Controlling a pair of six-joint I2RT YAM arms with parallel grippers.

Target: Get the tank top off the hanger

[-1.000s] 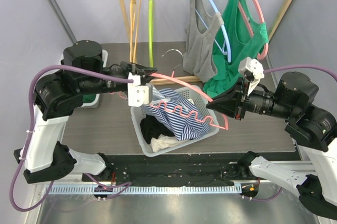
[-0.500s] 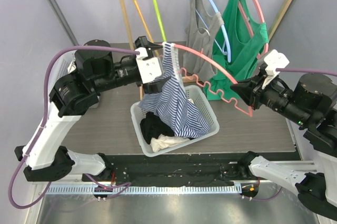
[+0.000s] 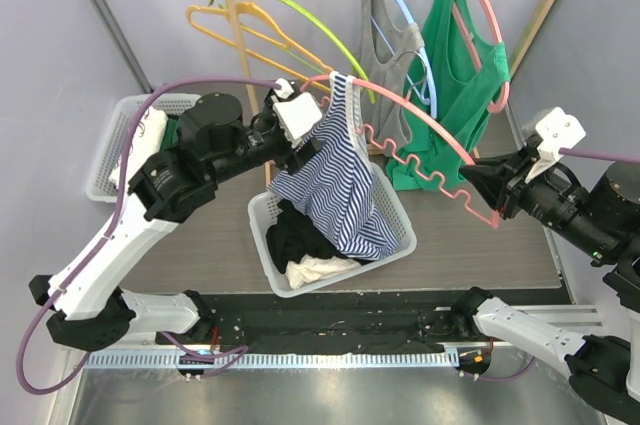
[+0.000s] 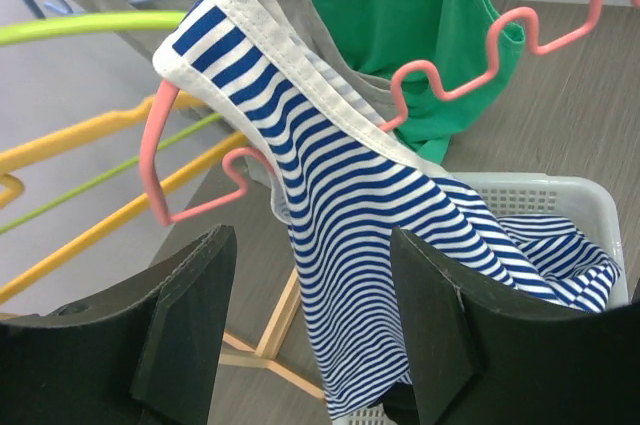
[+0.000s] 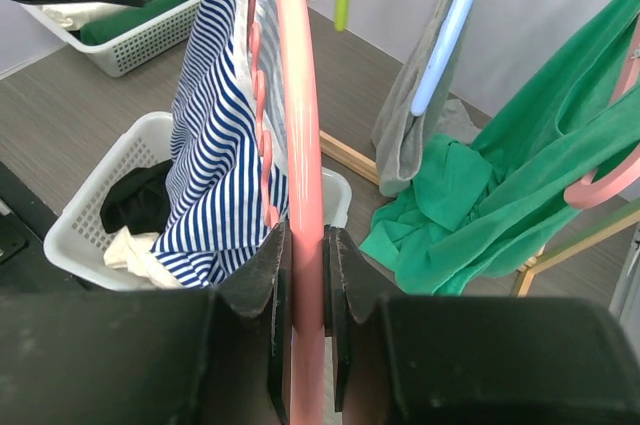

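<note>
Between the two dark fingers (image 4: 190, 325) of the left gripper (image 4: 312, 245), which stand apart with no cloth pinched in the gap, the blue-and-white striped tank top (image 4: 350, 205) appears straight ahead, just beyond the tips. Opposite, the right gripper (image 5: 300, 245) is clamped on the curved pink plastic hanger (image 5: 297, 65), its jaws closed on the bar near the hanger's right-hand end. From that grip the hanger's long axis runs diagonally over the table (image 3: 205, 235), up and to the left in the overhead view, and ends close beside the left gripper. The left arm is therefore much the nearer to the garment, and the right arm is well apart from it. The tank top hangs by a white-edged strap (image 4: 250, 35) looped over the hanger's left tip. In the wrist view the top of this strap lies above and slightly left of the left gripper's line of approach. The body of the cloth falls downward into the white perforated plastic basket (image 3: 404, 228) below, onto dark and pale laundry (image 3: 300, 245). Whether a second strap also sits on the hanger cannot be told. Judged from this layout, the release turns on sliding the strap along the hanger's axis, away from the right gripper and off past the left tip.
</note>
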